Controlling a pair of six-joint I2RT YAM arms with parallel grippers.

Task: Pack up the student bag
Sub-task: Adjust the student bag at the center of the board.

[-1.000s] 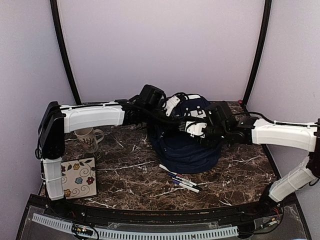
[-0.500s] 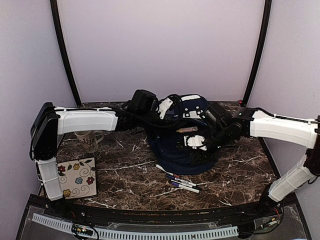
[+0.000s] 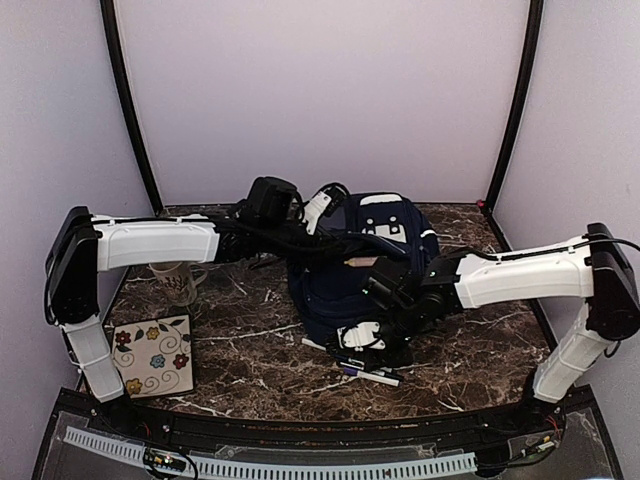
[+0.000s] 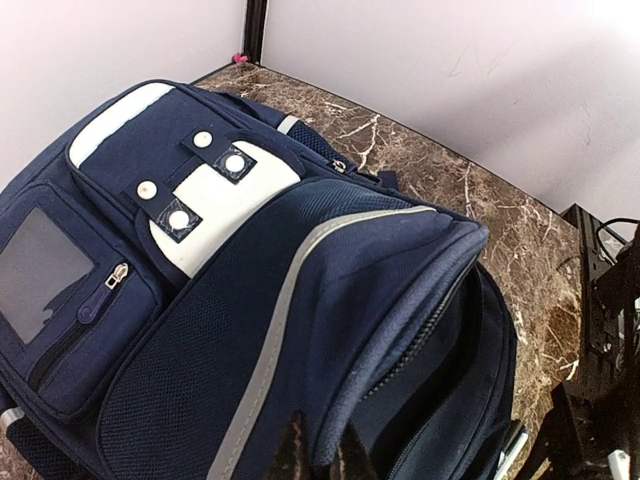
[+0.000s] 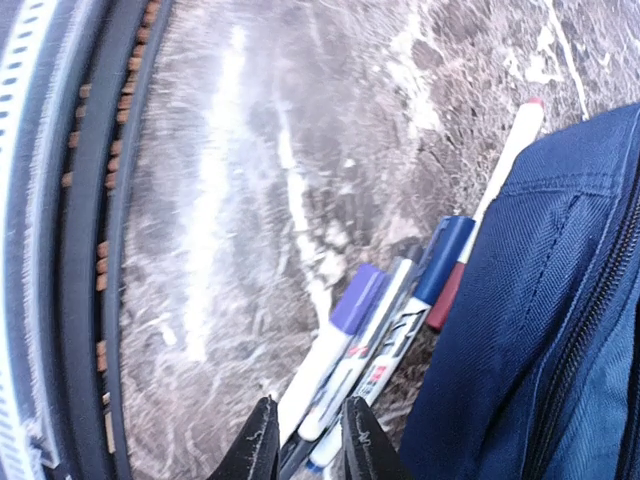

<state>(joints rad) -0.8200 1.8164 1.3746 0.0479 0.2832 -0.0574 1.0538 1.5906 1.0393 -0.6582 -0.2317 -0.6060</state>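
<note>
While my left gripper [image 4: 320, 455] is pinched tight on the rim of the student bag's [image 4: 250, 300] main opening, the bag itself sits toward the back middle of the marble table [image 3: 250, 335], front pockets up. What matters next is the cluster of markers [image 5: 370, 340] at its near foot. They lie directly under my right gripper [image 5: 308, 440], just beside the bag's lower edge, their long axes running along that edge (roughly left to right in the overhead view). The right fingers straddle them across their length with only a narrow gap; I cannot tell whether they have bitten yet. The right arm is plainly the nearer one. I judge the aim as a lift, then a carry away from me and upward to the mouth that the left side holds up.
</note>
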